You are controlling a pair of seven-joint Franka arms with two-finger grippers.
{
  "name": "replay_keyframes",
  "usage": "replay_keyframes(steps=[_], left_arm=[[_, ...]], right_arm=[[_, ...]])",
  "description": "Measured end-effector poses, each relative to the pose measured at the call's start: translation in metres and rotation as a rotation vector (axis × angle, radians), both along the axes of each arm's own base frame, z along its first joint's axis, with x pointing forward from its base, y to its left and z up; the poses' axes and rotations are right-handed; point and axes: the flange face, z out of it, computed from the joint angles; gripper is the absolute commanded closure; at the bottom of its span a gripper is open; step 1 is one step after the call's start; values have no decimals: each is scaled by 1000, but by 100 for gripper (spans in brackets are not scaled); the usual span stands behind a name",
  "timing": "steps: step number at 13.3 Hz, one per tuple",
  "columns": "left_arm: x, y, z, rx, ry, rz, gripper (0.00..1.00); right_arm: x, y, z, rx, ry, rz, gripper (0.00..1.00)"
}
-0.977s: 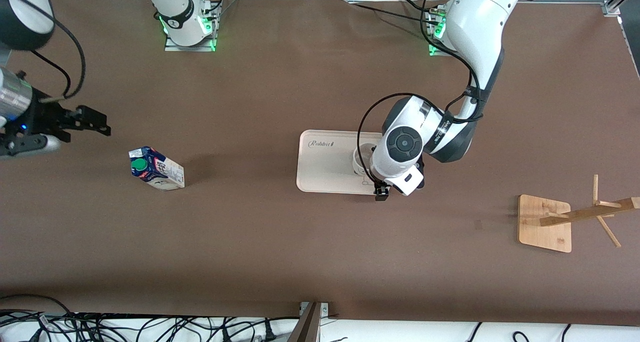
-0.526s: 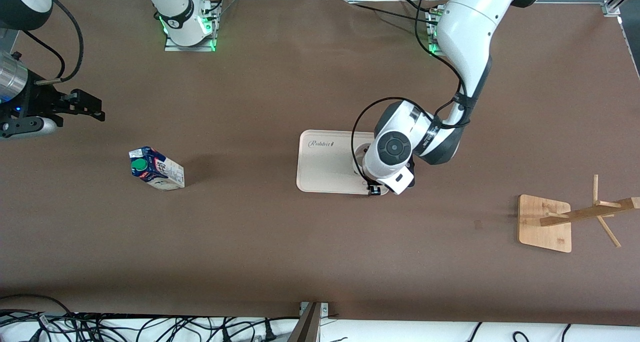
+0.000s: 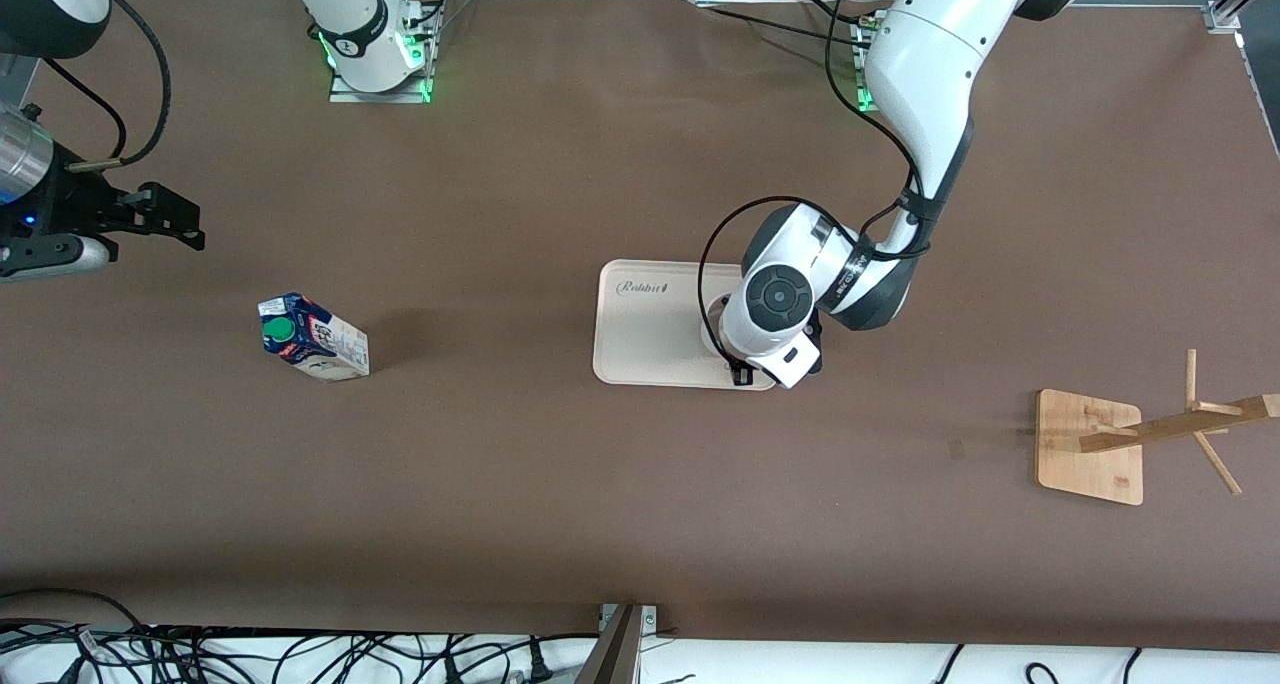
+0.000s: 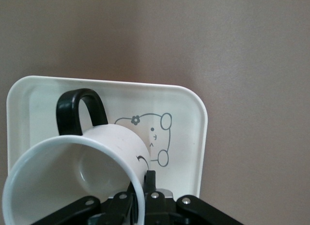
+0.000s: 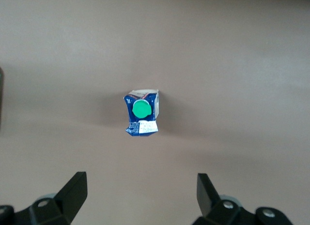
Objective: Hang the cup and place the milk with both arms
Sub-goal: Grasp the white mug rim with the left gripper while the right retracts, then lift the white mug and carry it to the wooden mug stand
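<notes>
The white cup (image 4: 97, 157) with its black handle (image 4: 77, 111) stands on the cream tray (image 4: 186, 113). My left gripper (image 4: 143, 179) is shut on the cup's rim, one finger inside and one outside. In the front view the left gripper (image 3: 745, 364) and wrist cover most of the cup (image 3: 712, 326). The blue and white milk carton (image 3: 313, 337) with a green cap stands upright toward the right arm's end of the table. My right gripper (image 3: 185, 219) is open and empty in the air, with the milk (image 5: 141, 113) ahead of its fingers (image 5: 72, 193).
The tray (image 3: 640, 334) lies mid-table. A wooden cup rack with a square base (image 3: 1090, 446) and a pegged pole (image 3: 1180, 426) stands toward the left arm's end. Cables run along the table's near edge.
My left gripper has come down over the tray and onto the cup's rim. My right gripper has drifted a little away from the milk, toward the table's end.
</notes>
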Motion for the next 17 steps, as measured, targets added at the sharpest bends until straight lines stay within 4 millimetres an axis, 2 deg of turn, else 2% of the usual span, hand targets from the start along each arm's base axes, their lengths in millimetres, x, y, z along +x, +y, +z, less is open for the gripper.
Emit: replay_keyframes(steps=[2, 3, 5, 7, 9, 10, 14, 17], left_arm=[[4, -3, 18, -16, -27, 0, 100], [7, -4, 36, -28, -51, -1, 100], [10, -5, 90, -52, -99, -48, 100], [14, 9, 149, -55, -118, -158, 100], [26, 43, 191, -47, -108, -289, 100], [33, 64, 203, -46, -95, -367, 100], [68, 167, 219, -44, -84, -721, 100], [82, 227, 230, -20, -94, -993, 100]], right_arm=[[1, 0, 9, 0, -18, -1, 0], [2, -1, 9, 0, -19, -5, 0], [6, -2, 7, -1, -20, -12, 0], [8, -3, 6, -1, -21, -13, 0], [8, -3, 6, -1, -20, -13, 0], [8, -3, 6, -1, -21, -14, 0], [9, -2, 8, -1, -28, -13, 0], [9, -2, 8, -1, -30, -13, 0]])
